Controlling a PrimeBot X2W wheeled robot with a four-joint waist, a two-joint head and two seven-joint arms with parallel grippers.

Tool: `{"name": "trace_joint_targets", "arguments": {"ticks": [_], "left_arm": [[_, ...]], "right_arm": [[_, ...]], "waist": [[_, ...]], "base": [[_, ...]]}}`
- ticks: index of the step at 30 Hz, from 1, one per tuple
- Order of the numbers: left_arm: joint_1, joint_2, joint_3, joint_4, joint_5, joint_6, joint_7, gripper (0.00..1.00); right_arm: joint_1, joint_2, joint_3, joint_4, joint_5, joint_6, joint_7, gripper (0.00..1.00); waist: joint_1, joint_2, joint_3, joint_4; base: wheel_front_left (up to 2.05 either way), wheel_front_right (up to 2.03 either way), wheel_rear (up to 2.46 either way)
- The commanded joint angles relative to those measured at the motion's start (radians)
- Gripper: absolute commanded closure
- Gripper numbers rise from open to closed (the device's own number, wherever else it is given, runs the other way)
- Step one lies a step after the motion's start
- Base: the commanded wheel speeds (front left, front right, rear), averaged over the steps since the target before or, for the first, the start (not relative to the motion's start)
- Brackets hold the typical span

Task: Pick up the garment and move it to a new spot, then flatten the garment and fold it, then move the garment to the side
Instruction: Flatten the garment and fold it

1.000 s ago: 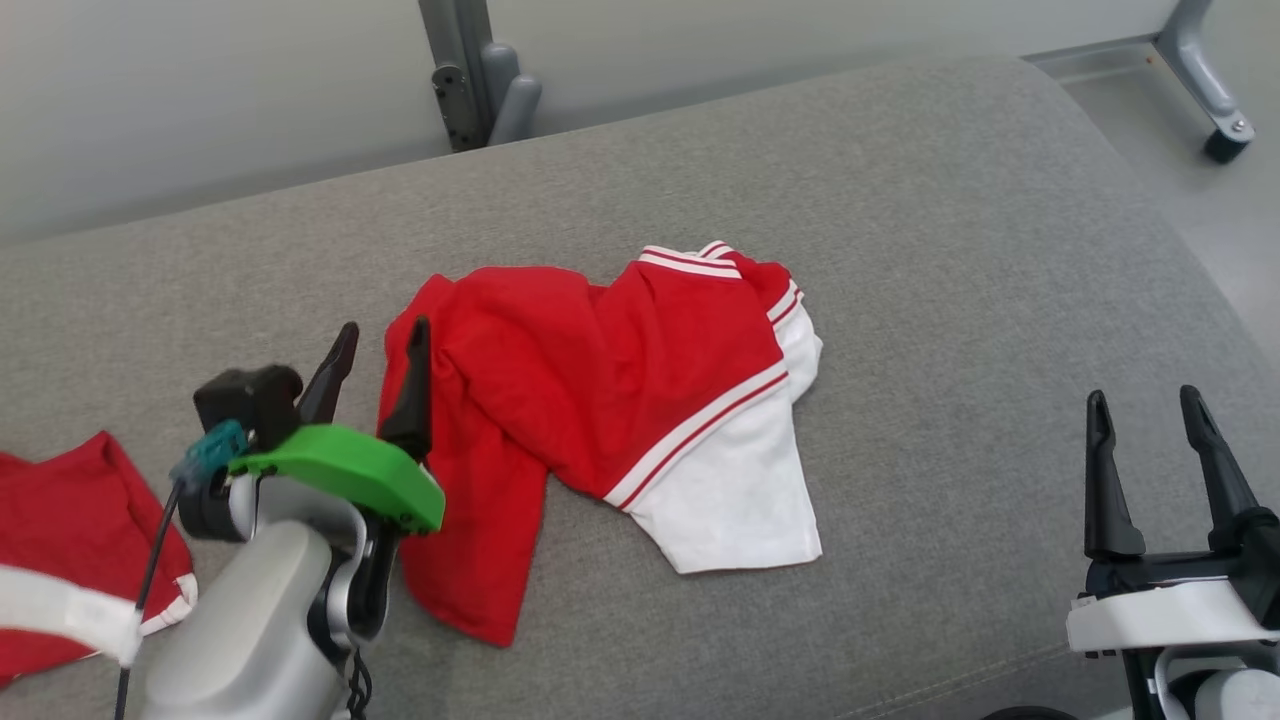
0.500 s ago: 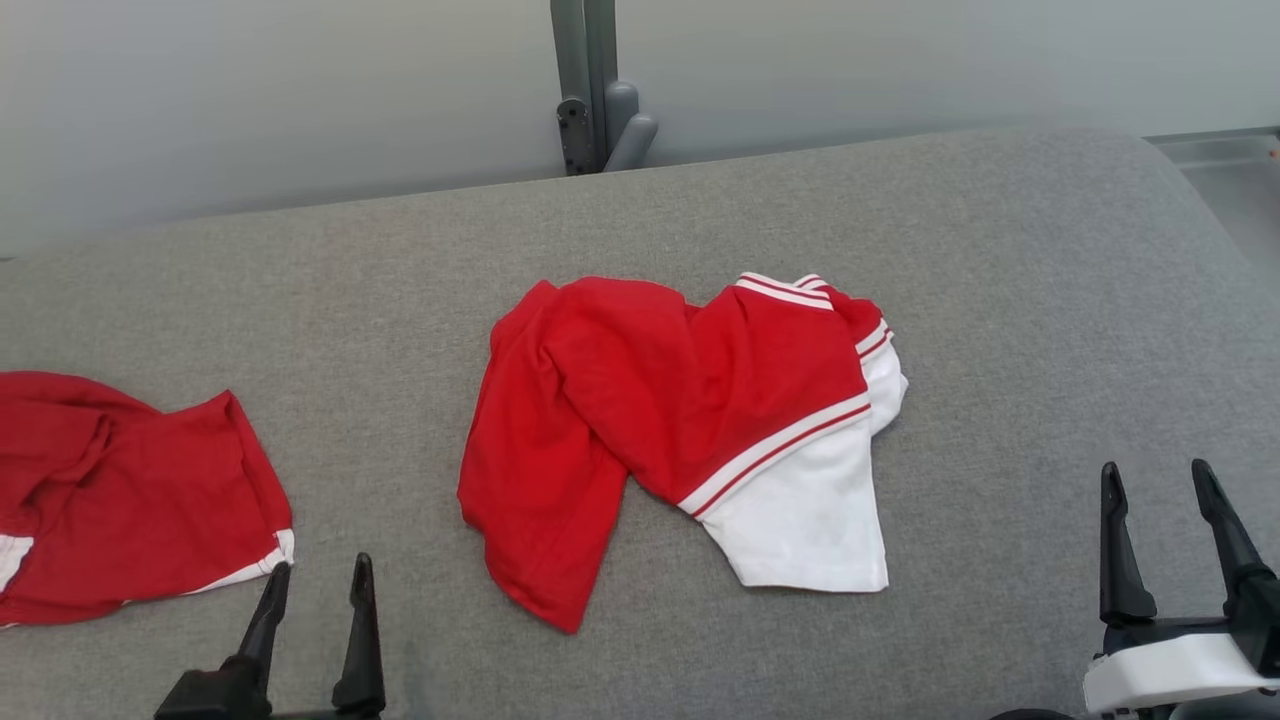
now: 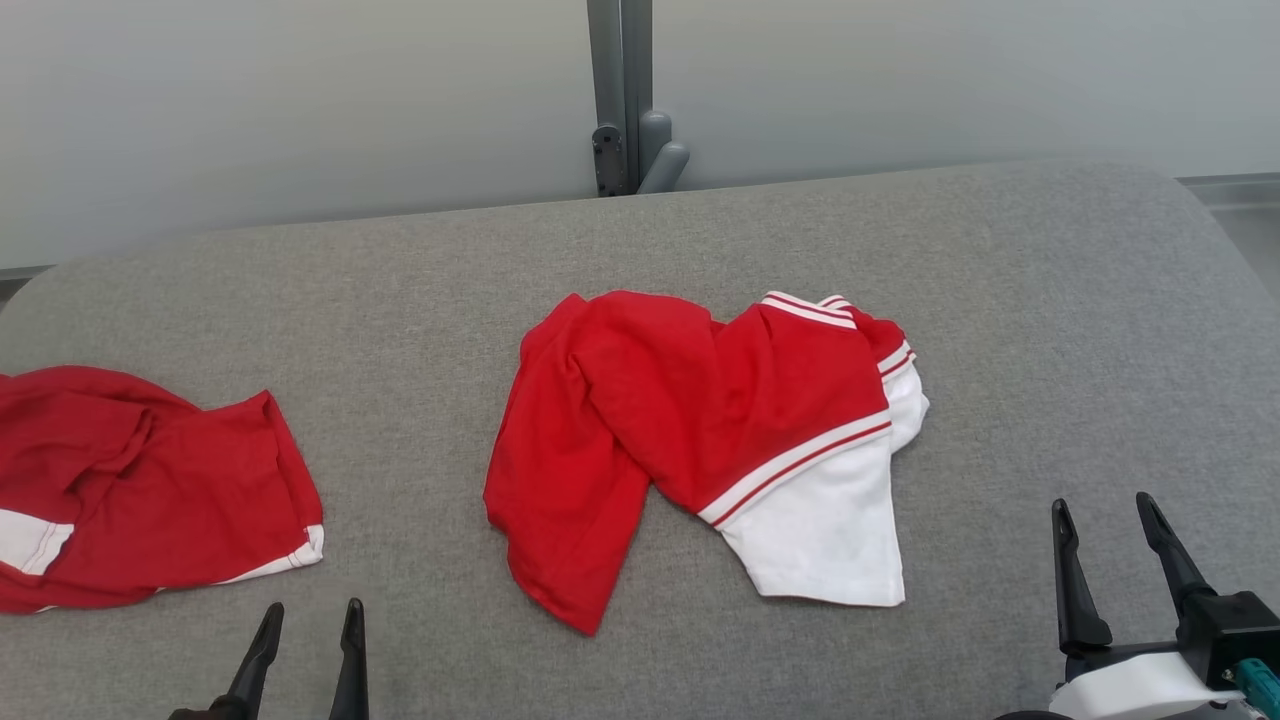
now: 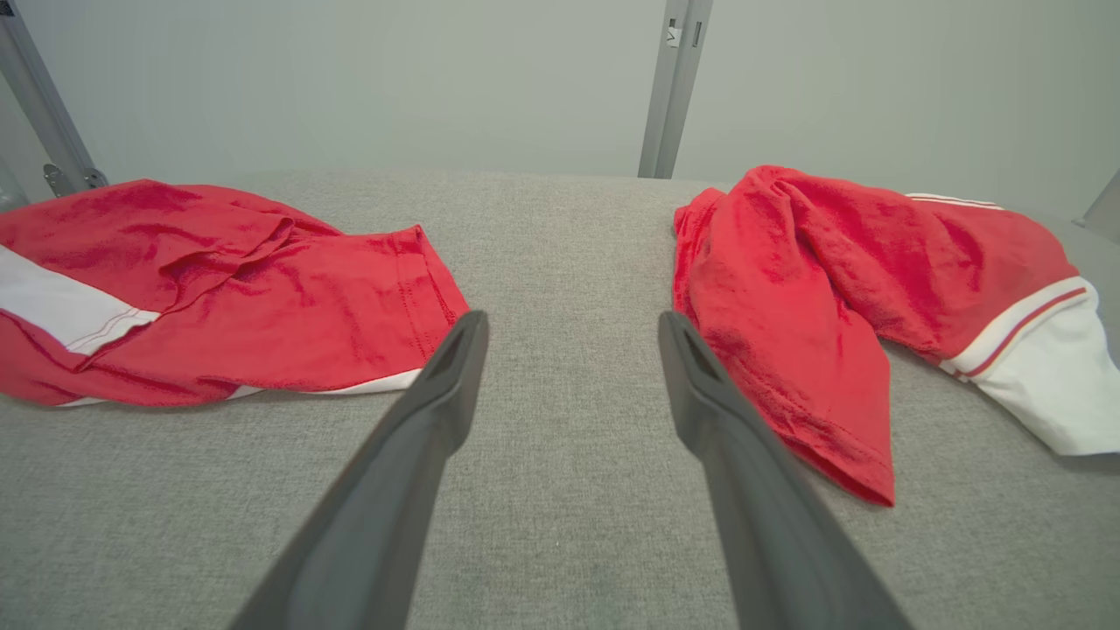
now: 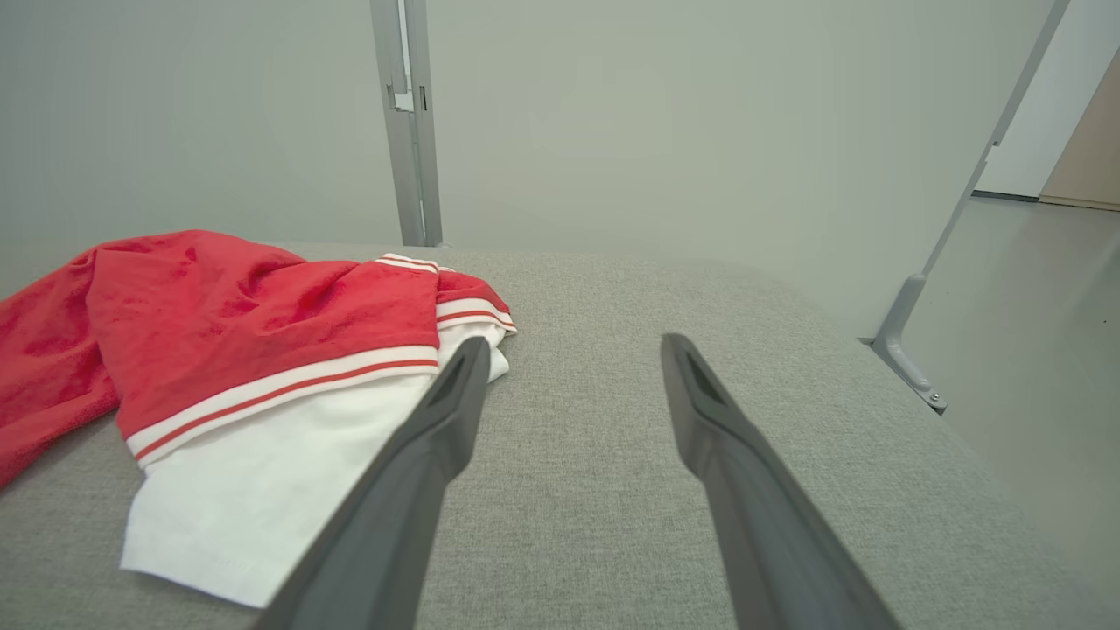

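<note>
Red garment (image 3: 690, 420) — white striped hem — crumpled on grey cushion (image 3: 1000, 300).

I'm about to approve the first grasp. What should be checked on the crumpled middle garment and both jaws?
1. Left jaws open and empty: ok.
2. Right jaws open and empty: ok.
3. Middle garment lies free on the grey surface, nothing on top: ok.
4. Garment lies flat: not ok, bunched and folded over itself.
5. Second red garment apart from it: ok, bare surface between them.
6. Which side faces up: cannot tell.
</note>
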Motion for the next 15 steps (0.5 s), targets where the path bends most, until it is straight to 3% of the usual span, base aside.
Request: {"name": "trace_joint_targets", "arguments": {"ticks": [1,9,12,15], "left_arm": [[-0.009,-0.012,0.019,0.003,0.024,-0.016,0.0,0.0],[-0.011,-0.05,0.058,0.014,0.052,-0.041,0.0,0.0],[-0.005,-0.075,0.066,0.042,-0.009,-0.047,0.0,0.0],[-0.039,-0.093,0.051,0.052,-0.153,-0.049,0.063,0.0]], "right_arm": [[-0.006,-0.003,0.003,0.004,0.003,-0.001,-0.003,0.0],[-0.01,-0.003,0.011,0.005,0.002,-0.001,-0.003,0.0],[-0.006,-0.004,0.036,0.02,0.028,-0.001,-0.003,0.0],[-0.021,-0.01,0.092,0.06,0.07,-0.001,-0.003,0.0]], "waist": [[0.0,0.0,-0.003,0.004],[0.0,0.0,-0.012,0.003],[0.0,0.0,-0.017,0.001],[0.0,0.0,-0.015,-0.002]], "base": [[0.0,0.0,0.0],[0.0,0.0,0.0],[0.0,0.0,0.0],[0.0,0.0,0.0]]}}
